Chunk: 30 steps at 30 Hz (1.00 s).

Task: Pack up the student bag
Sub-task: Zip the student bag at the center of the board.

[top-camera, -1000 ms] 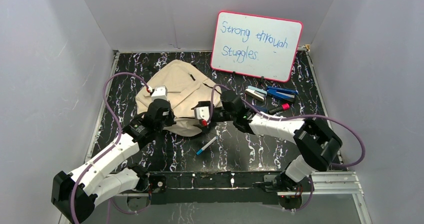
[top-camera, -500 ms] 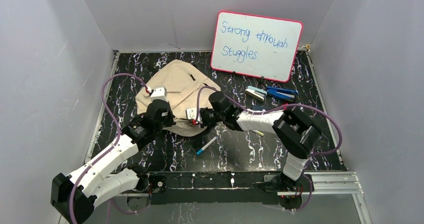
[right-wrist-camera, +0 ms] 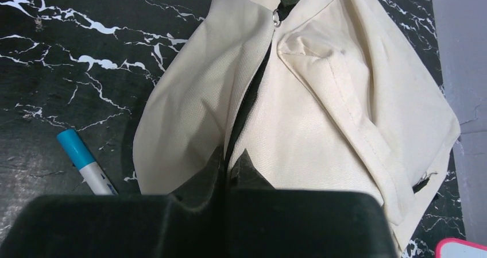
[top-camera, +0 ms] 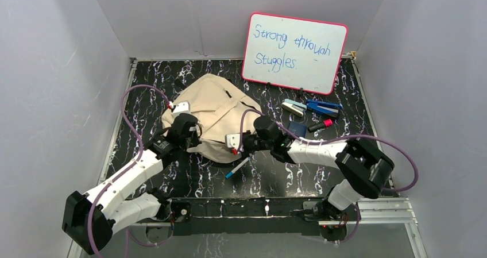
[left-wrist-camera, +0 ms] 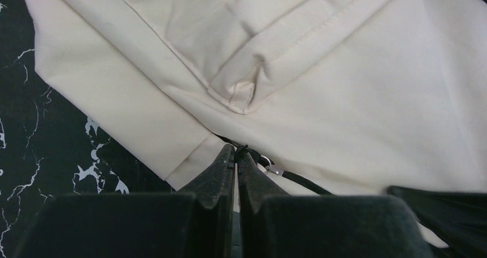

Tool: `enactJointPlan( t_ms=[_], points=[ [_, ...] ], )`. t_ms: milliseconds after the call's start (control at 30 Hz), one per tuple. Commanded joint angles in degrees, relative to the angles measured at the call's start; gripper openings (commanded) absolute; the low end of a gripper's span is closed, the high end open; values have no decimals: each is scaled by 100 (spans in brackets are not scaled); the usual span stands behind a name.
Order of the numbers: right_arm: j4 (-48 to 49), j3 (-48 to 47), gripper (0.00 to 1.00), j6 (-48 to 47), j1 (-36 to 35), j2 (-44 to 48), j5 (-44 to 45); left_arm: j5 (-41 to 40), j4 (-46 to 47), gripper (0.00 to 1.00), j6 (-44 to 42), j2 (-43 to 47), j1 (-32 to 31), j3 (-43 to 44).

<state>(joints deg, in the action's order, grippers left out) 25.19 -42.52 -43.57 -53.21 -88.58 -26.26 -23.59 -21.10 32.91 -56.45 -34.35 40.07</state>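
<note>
Student bag [top-camera: 215, 103], cream canvas, slumped on the black marbled table [top-camera: 275, 177] left of centre, in front of the propped whiteboard [top-camera: 294, 52], near edge parted along a dark slit. Left gripper [left-wrist-camera: 236, 154] pinched tight on the black zipper cord [left-wrist-camera: 287, 174] at the bag's near left edge; right gripper [right-wrist-camera: 228, 157] clamped narrow on the fabric lip of that slit at the near right side. Blue-capped marker [right-wrist-camera: 86, 160] flat on the table just beside the bag's near edge, close to the right gripper, touching neither.
</note>
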Motion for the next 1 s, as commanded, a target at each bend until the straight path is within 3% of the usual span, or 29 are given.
enactJointPlan(
  t_ms=[0,200,600,967],
  points=[
    [-20,358,0,189,5,525,231,-1103,-415,0,197,-65,465,237],
    [17,653,0,268,11,833,679,-1118,-650,0,390,-27,770,198],
    [1248,1296,0,775,32,1506,2122,-1385,-1201,0,1380,2,1076,-132],
    [1642,1398,0,1443,126,1728,2481,-1073,-1210,0,1993,87,1132,-633]
  ],
)
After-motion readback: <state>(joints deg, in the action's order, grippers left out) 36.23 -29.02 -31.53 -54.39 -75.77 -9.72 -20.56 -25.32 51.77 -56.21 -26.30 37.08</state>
